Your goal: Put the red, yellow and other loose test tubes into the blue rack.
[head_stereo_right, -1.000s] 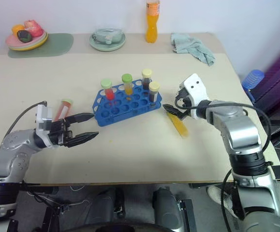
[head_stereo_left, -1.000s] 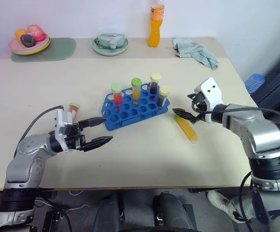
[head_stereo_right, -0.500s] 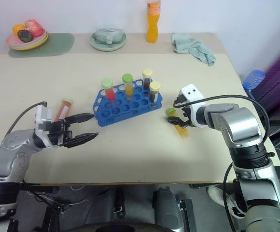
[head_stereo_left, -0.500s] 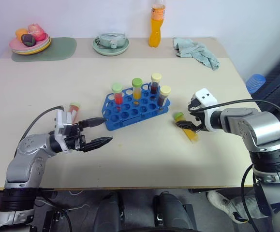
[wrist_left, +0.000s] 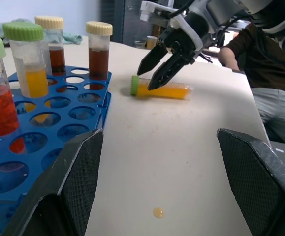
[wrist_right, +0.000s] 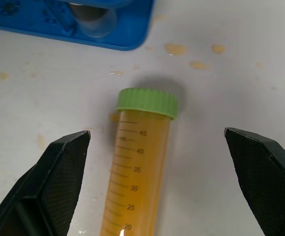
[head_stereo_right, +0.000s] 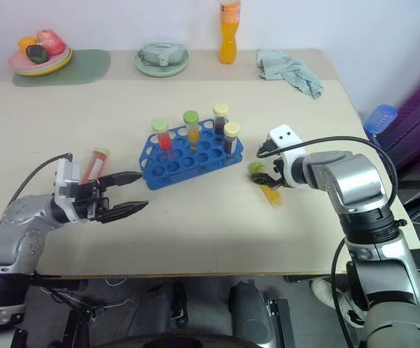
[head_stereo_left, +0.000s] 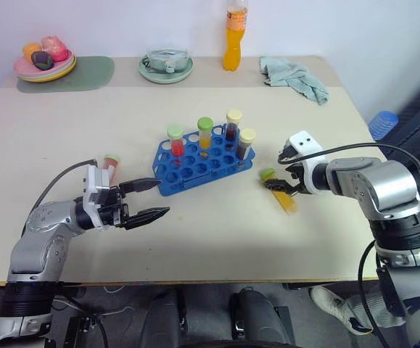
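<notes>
Right end effector (head_stereo_left: 277,184) has been lowered, fingers spread, astride the yellow tube (head_stereo_left: 280,192); left end effector (head_stereo_left: 151,198) unmoved, released

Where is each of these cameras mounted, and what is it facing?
Head views: look down over the table at the blue rack; both arms show.
Left wrist view: along the open left tool toward the rack and right tool.
Right wrist view: down between open fingers at the lying yellow tube, which all views share.
</notes>
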### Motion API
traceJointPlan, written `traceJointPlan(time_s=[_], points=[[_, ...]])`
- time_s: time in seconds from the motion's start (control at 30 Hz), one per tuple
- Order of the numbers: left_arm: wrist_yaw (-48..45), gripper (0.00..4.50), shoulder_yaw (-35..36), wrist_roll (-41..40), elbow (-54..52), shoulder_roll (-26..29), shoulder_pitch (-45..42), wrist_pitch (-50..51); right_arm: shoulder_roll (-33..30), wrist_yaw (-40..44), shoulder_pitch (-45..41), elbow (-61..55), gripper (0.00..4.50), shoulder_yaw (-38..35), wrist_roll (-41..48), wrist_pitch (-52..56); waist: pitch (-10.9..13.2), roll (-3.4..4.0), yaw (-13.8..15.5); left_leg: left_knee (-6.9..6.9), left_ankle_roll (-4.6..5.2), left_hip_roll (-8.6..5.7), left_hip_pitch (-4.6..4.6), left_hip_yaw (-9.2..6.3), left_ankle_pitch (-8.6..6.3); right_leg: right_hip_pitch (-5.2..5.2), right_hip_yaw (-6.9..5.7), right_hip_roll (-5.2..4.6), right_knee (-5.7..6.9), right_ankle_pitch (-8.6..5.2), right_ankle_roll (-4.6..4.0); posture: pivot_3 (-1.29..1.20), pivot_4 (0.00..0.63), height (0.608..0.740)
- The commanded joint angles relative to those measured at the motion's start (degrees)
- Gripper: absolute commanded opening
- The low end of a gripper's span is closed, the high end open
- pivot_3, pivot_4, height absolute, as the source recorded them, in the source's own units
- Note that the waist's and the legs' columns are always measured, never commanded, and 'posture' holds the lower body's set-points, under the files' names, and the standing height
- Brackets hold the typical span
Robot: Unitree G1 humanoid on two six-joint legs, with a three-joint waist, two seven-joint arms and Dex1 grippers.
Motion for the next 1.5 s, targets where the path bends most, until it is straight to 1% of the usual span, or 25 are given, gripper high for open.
traceJointPlan(time_s=[0.03,0.3,0.4,0.47,0.67,0.77,0.83,1.13,1.2,1.37,1.4,1.5], points=[[-0.04,3.77,0.10,-0.39,-1.52,0.66,0.19,0.14,-0.11,-1.08,-1.76,-0.67,4.46,-1.31,0.16,1.91,0.00,0.00,0.09,0.00,0.00,0.00,-0.01,0.00,0.00,0.00,0.00,0.00,0.00,0.00,0.00,0.00,0.150,0.740],[0.35,3.77,-0.01,-0.45,-1.96,0.30,0.62,0.42,1.61,-2.98,-1.88,0.19,4.46,-0.82,0.18,3.66,0.00,0.00,-0.10,0.00,0.01,0.00,-0.01,0.00,-0.01,-0.01,0.00,0.00,0.00,0.00,0.00,0.00,0.150,0.740],[0.41,3.77,0.00,-0.44,-1.99,0.19,0.73,0.31,2.62,-3.75,-1.92,0.78,3.65,-0.62,-0.05,3.44,0.00,0.00,-0.04,0.00,0.01,0.00,-0.01,0.00,-0.01,-0.01,0.00,0.00,0.00,0.00,0.00,0.00,0.150,0.740],[0.46,3.77,0.06,-0.44,-2.03,0.19,0.85,0.25,3.35,-4.12,-2.12,1.04,2.76,-0.53,-0.04,3.24,0.00,0.00,0.02,0.00,0.01,0.00,-0.02,0.01,-0.01,-0.01,0.00,-0.01,-0.01,0.00,0.00,0.00,0.150,0.740],[0.68,3.77,0.24,-0.57,-2.29,0.21,1.16,0.29,5.24,-5.09,-2.12,1.41,2.76,0.16,-0.22,2.72,0.00,0.00,-0.08,0.00,0.01,0.00,-0.01,0.00,-0.01,-0.01,0.00,0.00,0.00,0.00,0.00,0.00,0.150,0.740],[0.74,3.77,0.31,-0.61,-2.36,0.25,1.27,0.27,5.51,-5.17,-2.10,1.76,1.93,0.65,-0.29,2.18,0.00,0.00,-0.09,0.00,0.01,0.00,-0.01,0.00,-0.01,-0.01,0.00,0.00,0.00,0.00,0.00,0.00,0.150,0.740],[0.80,3.77,0.45,-0.65,-2.52,0.31,1.48,0.25,5.50,-5.16,-2.05,1.67,1.05,0.81,-0.26,1.97,0.00,0.00,-0.16,-0.01,0.01,0.00,-0.01,0.00,-0.01,-0.01,0.00,0.00,0.00,0.00,0.00,0.00,0.150,0.740],[1.34,3.77,0.46,-0.86,-3.34,0.35,1.78,0.56,3.68,-3.32,-0.58,-0.75,1.05,1.80,0.21,0.10,0.00,-0.01,-0.19,-0.01,0.04,0.01,-0.01,-0.01,-0.02,-0.01,0.00,0.01,0.00,0.00,0.00,0.00,0.150,0.740],[1.42,3.77,0.39,-0.89,-3.42,0.37,1.69,0.61,3.44,-3.09,-0.27,-1.38,0.84,2.00,0.22,0.01,0.00,-0.01,-0.17,-0.01,0.04,0.01,-0.01,-0.01,-0.02,-0.01,0.00,0.01,0.00,0.00,0.00,0.00,0.150,0.740],[1.51,3.77,0.33,-1.02,-3.53,0.54,1.51,0.87,2.22,-0.90,2.01,-6.87,0.84,0.06,1.49,-4.47,0.00,-0.01,0.02,-0.01,0.05,0.01,-0.02,-0.01,-0.03,-0.02,0.00,0.00,-0.01,0.00,0.00,0.00,0.150,0.740],[1.49,3.77,0.35,-1.06,-3.47,0.58,1.45,0.95,1.99,0.83,2.97,-8.47,0.84,-0.89,2.85,-6.11,0.00,-0.01,-0.03,-0.01,0.06,0.01,-0.02,-0.01,-0.03,-0.02,0.00,0.00,-0.01,0.00,0.00,0.00,0.150,0.740],[1.20,3.77,0.41,-0.98,-2.69,0.76,1.04,1.05,2.26,9.84,7.31,-13.95,0.84,-3.97,8.19,-17.33,0.00,-0.01,0.05,-0.02,0.26,0.01,-0.02,-0.02,-0.16,-0.02,0.00,0.00,-0.02,0.00,0.00,0.00,0.150,0.740]])
